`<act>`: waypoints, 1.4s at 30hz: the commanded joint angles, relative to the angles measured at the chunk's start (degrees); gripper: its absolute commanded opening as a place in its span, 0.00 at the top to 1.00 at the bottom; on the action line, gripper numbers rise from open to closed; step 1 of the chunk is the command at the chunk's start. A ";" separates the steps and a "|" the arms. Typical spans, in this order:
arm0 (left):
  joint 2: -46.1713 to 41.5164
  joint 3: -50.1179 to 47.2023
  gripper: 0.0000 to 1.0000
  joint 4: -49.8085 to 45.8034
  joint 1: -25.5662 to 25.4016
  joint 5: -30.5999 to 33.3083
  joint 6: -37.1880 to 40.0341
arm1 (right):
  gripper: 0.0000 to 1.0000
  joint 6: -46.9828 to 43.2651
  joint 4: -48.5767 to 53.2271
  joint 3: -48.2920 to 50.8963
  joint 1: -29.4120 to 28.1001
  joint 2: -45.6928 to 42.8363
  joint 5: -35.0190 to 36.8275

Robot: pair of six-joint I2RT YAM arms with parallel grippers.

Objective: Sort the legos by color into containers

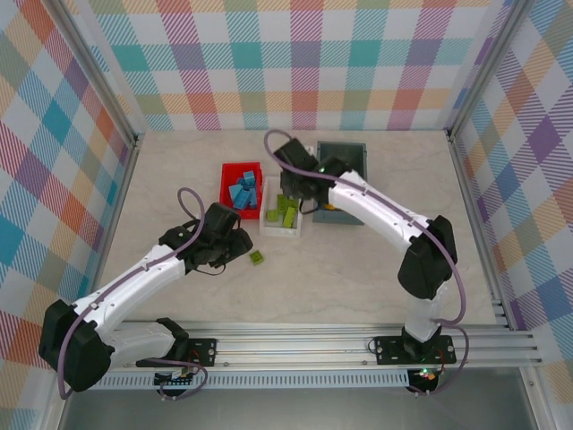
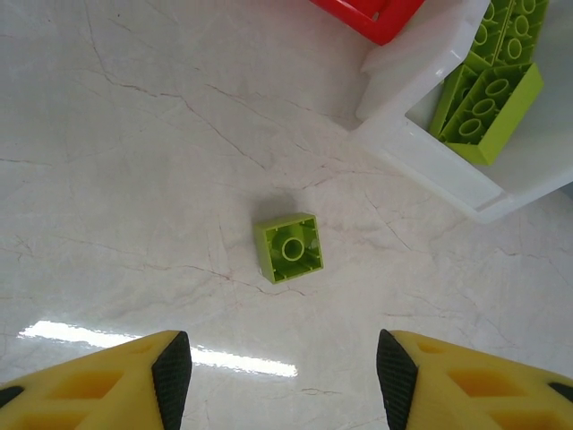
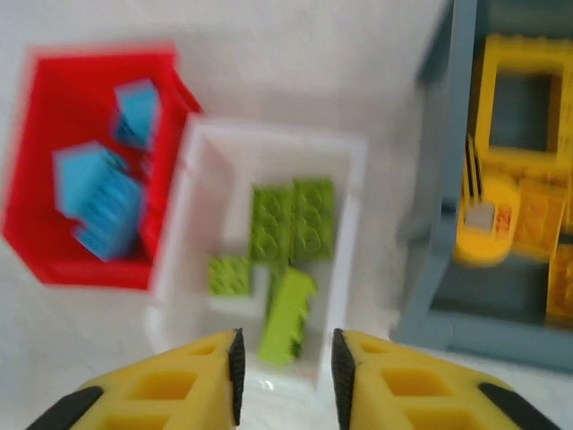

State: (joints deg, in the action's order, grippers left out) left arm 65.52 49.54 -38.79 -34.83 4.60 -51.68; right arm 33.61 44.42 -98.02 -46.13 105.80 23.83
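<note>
**One loose green brick left on the table, both grippers empty**

Top external: red bin (image 1: 225, 184) holds the blue bricks (image 1: 242, 192). The white bin (image 1: 266, 229) just right of it holds green bricks (image 1: 285, 211). The grey bin (image 1: 362, 154) sits further right. A single green brick (image 1: 257, 258) lies on the table (image 1: 376, 269), just below the white bin's near-left corner. The left gripper (image 1: 242, 242) is right beside that brick. The right gripper (image 1: 293, 192) is over the white bin's far end.

Left wrist: left gripper (image 2: 282, 358) fingers spread wide, nothing between them. The green brick (image 2: 289, 247) lies hollow side up ahead of them, untouched.

Right wrist (blurred): right gripper (image 3: 285, 367) fingers a small gap apart, holding nothing, above the white bin (image 3: 175, 242). The grey bin (image 3: 439, 224) holds a yellow square frame (image 3: 524, 67) and other yellow pieces.
</note>
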 commanded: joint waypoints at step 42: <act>39.87 41.10 0.74 -8.74 -3.30 8.32 17.48 | 0.77 8.84 -6.22 33.51 -15.10 -39.65 4.13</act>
State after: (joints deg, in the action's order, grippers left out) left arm 99.04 86.46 -41.28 -39.09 11.68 -39.77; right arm 43.57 39.46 -64.23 -61.28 66.28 27.51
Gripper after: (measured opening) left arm 0.298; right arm 0.231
